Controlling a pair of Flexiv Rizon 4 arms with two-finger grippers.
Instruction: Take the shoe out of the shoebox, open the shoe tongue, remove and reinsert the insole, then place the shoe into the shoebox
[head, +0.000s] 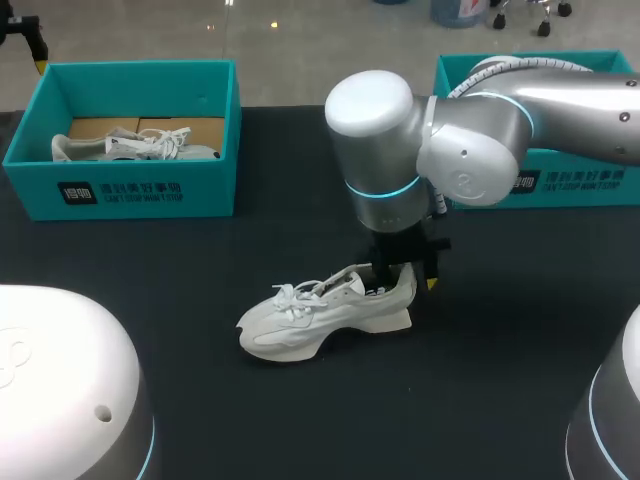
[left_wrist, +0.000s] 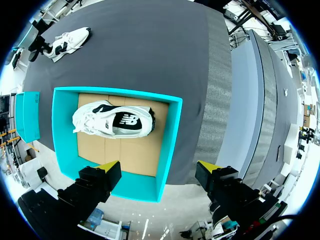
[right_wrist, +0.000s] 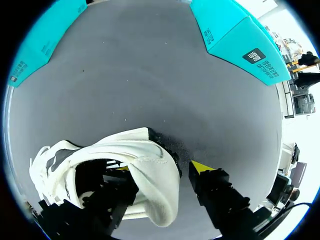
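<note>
Our right gripper (right_wrist: 161, 166) straddles the heel of the shoe (head: 320, 315), fingers apart, one inside, one just outside. The shoe lies mid-frame, toe lower left, heel right. Our left gripper (left_wrist: 157, 166), fingers spread, hangs over the shoebox (head: 120, 190), upper left

There's a white sneaker (head: 325, 315) mid-table, upright on its sole, toe left, heel right. Open teal shoebox (head: 150, 190) at far left w/ a 2nd white sneaker (head: 135, 145) inside, on its side.
</note>
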